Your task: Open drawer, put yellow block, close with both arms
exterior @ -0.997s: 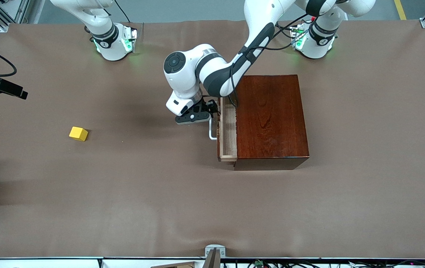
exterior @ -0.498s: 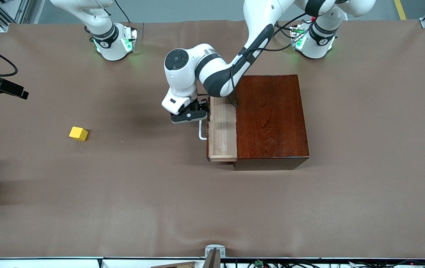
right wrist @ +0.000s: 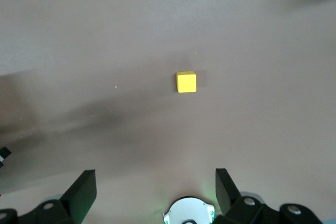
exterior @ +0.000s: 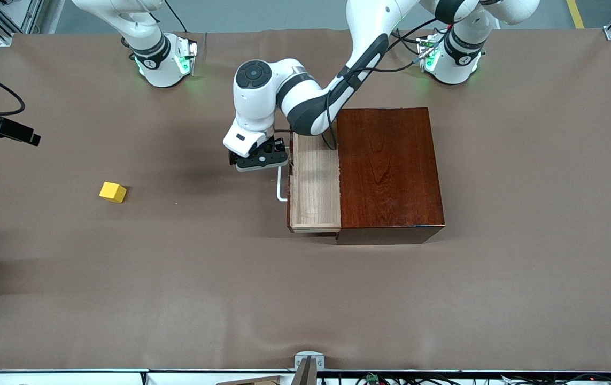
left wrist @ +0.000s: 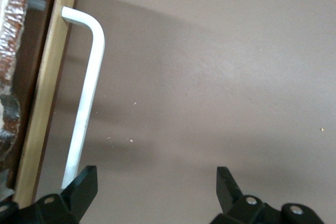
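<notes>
The drawer (exterior: 316, 182) stands pulled out of the mahogany box (exterior: 391, 171), its pale tray empty. Its white handle (exterior: 282, 184) faces the right arm's end of the table. My left gripper (exterior: 261, 159) is low beside the handle with its jaws wide open. In the left wrist view the handle (left wrist: 86, 87) runs up against one finger (left wrist: 81, 187), and nothing lies between the fingers of the left gripper (left wrist: 156, 187). The yellow block (exterior: 113, 192) lies on the table toward the right arm's end. My right gripper (right wrist: 155, 182) hangs open and empty high over the table, with the block (right wrist: 186, 82) below it.
The brown mat (exterior: 230, 278) covers the table. The right arm's green-lit base (right wrist: 188, 213) shows under the right gripper. The drawer's pale front (left wrist: 39, 103) shows edge-on in the left wrist view. A black hand with a cable (exterior: 11, 128) shows at the view's edge.
The drawer has slid farther out of the box toward the right arm's end. My left gripper moved the same way with the handle. The yellow block has not moved.
</notes>
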You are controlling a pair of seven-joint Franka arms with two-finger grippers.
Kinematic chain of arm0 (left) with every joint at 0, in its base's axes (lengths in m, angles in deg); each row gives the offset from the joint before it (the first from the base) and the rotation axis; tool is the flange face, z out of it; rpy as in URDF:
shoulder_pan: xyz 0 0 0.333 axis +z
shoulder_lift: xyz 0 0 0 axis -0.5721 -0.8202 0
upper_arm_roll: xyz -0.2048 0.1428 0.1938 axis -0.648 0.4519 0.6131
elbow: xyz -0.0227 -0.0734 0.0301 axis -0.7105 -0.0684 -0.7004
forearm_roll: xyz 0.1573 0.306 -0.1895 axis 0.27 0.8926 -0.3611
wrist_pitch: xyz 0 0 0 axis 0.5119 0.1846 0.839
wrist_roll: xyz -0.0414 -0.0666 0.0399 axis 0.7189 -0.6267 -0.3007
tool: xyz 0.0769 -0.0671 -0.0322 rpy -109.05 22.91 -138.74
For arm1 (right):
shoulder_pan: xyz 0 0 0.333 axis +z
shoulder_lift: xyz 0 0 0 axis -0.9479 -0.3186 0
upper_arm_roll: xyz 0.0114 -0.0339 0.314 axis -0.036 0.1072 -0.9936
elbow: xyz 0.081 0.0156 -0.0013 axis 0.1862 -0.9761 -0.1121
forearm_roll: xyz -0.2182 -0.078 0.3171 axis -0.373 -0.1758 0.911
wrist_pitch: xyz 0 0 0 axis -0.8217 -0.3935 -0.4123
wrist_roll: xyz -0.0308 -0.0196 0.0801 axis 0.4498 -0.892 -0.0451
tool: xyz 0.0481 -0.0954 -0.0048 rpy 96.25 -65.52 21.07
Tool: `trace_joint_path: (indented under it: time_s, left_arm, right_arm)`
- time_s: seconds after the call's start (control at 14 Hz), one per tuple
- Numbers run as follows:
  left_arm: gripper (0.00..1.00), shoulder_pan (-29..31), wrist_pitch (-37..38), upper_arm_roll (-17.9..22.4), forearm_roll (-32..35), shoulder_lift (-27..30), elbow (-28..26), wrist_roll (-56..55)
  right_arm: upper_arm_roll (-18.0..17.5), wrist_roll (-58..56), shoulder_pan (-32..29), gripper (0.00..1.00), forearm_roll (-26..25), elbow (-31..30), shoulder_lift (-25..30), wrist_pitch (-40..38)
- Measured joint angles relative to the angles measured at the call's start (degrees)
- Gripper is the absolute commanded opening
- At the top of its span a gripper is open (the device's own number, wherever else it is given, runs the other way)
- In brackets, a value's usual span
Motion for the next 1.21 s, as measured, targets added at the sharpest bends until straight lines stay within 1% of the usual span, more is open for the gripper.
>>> trace_joint_path:
  time_s: [0.28,0.36,0.5,0.78,1.07,1.21]
  left_arm:
    - [1.0,0.5,0.7,0.5,0.0,0.8,1.8,-0.1]
    - [1.0,1.1,1.5,0.7,0.0,2.0,2.5,-0.1]
    - [1.0,3.3,3.6,1.3,0.0,6.5,3.3,0.0]
    - [1.0,10.0,13.6,1.8,0.0,17.4,2.7,4.5]
    - [1.0,17.0,22.6,1.9,0.0,23.3,2.3,11.8]
    - [1.0,21.2,27.2,1.9,0.0,26.1,2.2,16.1]
  right_arm:
    - [0.1,0.0,-1.2,1.0,0.0,-0.1,-1.9,0.0]
    - [0.1,0.0,-1.4,1.0,0.0,-0.1,-2.6,0.0]
    - [0.2,0.0,-1.9,1.0,0.1,-0.1,-4.1,0.0]
    - [0.2,0.0,-4.6,1.0,3.7,-0.1,-7.6,0.5]
    - [0.3,0.0,-6.7,1.0,4.3,-0.4,-10.6,3.4]
    - [0.3,0.0,-7.8,1.0,4.4,-2.1,-12.0,5.4]
